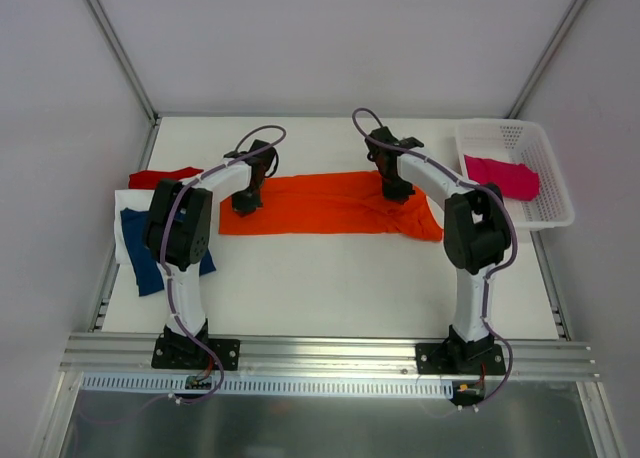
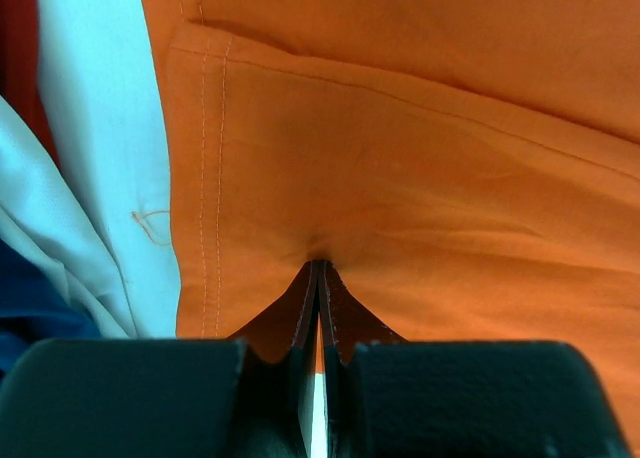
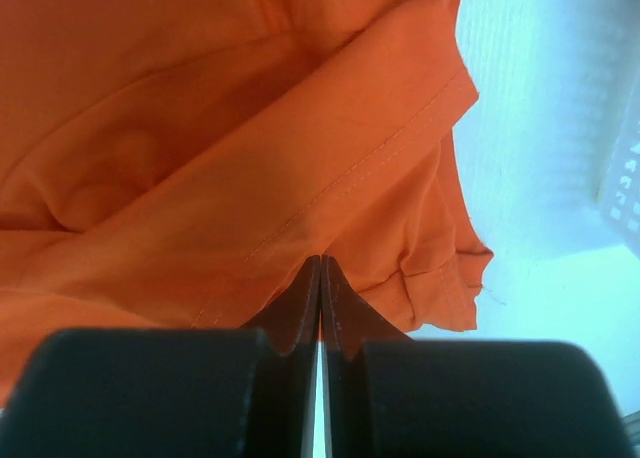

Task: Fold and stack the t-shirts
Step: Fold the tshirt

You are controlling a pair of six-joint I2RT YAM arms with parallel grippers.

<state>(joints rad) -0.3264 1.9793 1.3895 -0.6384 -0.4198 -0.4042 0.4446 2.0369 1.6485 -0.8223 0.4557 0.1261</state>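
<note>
The smooth, hemmed orange t-shirt (image 1: pixel 320 206) is pinched, seemingly, at both ends by the clenched left claw (image 2: pixel 318 266) and right claw (image 3: pixel 320 261).

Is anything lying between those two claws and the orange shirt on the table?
Nothing visible does. The left gripper and right gripper each have their jaws closed directly on the bright orange cloth t-shirt, one near each end.

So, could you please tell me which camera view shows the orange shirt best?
The top view: there the whole orange shirt lies spread between the left gripper and the right gripper. Each wrist view shows only a close patch of its stitched hem at the closed tips.
</note>
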